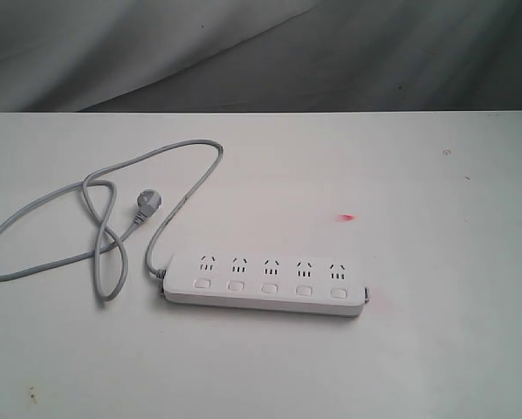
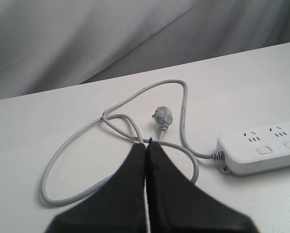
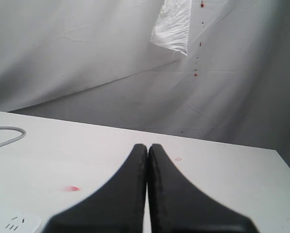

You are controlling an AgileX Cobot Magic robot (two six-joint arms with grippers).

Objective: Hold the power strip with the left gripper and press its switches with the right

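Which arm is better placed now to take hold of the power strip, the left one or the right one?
Left, probably. The left gripper, shut, has one end of the power strip plainly in its wrist view. The right gripper, also shut, sees only a corner of it. Neither touches it.

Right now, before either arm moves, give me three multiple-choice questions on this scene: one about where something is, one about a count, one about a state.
1. Where does the plug lie in the exterior view?
A. On the table, left of the power strip
B. On top of the strip
C. Off the strip's right end

2. How many switches does the strip have?
A. Three
B. Five
C. Six

3. How do the jaws of the left gripper stand?
A. Shut, empty
B. Shut on the strip
C. Wide open

Answers: 1 A, it lies loose there; 2 B, a row of five shows; 3 A, the left wrist view shows them pressed together.
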